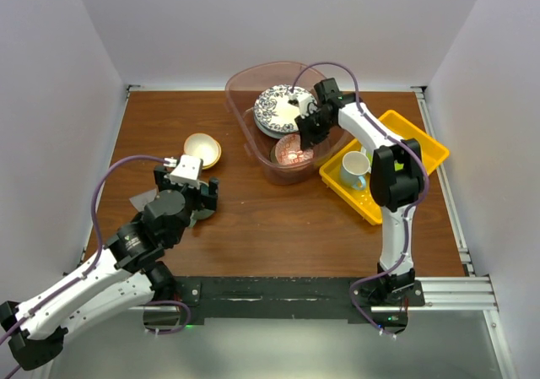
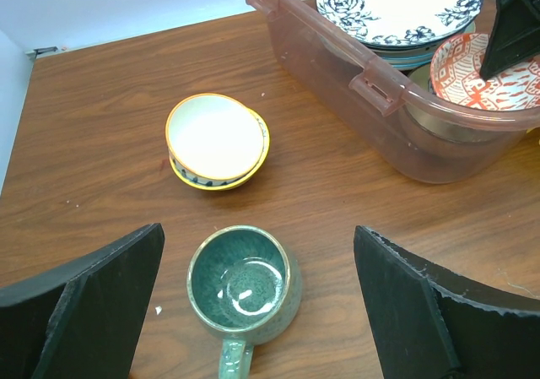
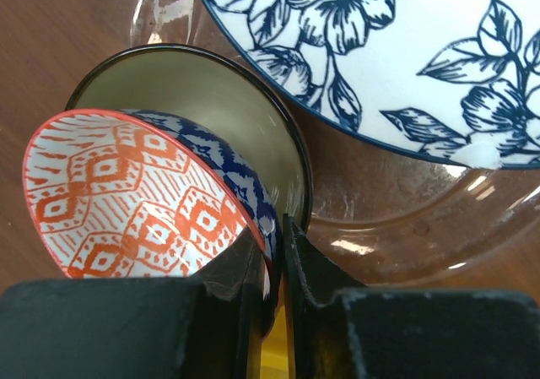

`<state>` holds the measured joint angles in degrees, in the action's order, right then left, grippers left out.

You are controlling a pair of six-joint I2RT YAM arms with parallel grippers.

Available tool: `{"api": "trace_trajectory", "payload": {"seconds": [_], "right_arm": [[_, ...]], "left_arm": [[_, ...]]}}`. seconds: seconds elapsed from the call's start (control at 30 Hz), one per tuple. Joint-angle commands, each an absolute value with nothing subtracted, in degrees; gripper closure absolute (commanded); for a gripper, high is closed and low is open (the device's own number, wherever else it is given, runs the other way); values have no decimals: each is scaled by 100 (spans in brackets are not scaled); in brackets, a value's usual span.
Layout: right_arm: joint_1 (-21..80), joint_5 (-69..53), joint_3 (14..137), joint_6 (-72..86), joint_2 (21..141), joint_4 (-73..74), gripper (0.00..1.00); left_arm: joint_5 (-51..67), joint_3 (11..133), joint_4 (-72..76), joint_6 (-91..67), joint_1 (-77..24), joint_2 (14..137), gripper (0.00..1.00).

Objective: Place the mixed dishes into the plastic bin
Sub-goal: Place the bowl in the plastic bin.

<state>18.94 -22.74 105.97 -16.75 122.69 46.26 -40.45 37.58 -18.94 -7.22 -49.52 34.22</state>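
Observation:
The plastic bin [image 1: 245,131] stands at the back centre and holds a blue floral plate [image 1: 283,107] on a stack. My right gripper [image 1: 305,131] is inside the bin, shut on the rim of a red patterned bowl [image 3: 126,189]. The bowl is tilted over a dark-rimmed dish [image 3: 211,100], with the floral plate [image 3: 405,50] beside it. My left gripper [image 2: 257,261] is open above a teal mug [image 2: 245,282], which stands upright between the fingers with its handle toward me. A tan bowl [image 2: 215,138] sits on a yellow-rimmed saucer just beyond the mug.
A shallow yellow tray [image 1: 422,143] with a white mug [image 1: 354,168] lies right of the bin, under the right arm. White walls enclose the table on three sides. The bin's latch [image 2: 377,88] faces the left gripper.

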Motion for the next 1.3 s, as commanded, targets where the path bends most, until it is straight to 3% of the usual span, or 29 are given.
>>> {"api": "trace_trajectory", "payload": {"seconds": [0.0,0.33,0.6,1.03,1.27], "right_arm": [[2004,-2074,10749,-1784,12191,4623,83],[2030,-1960,10626,-1828,12147,4614,74],[2039,-1898,10573,-1925,11848,4649,50],[2030,-2092,10073,-2092,10671,4615,25],[2022,-2575,9379,-2162,9643,4412,16]], "left_arm": [[-4017,3718,-1635,-633,-4904,3358,0],[-4008,3718,-1635,-633,-4896,3322,0],[-4017,3718,-1635,-633,-4896,3287,0],[-4017,3709,-1644,-668,-4895,3243,0],[-3999,3709,-1643,-668,-4869,3252,0]]}}
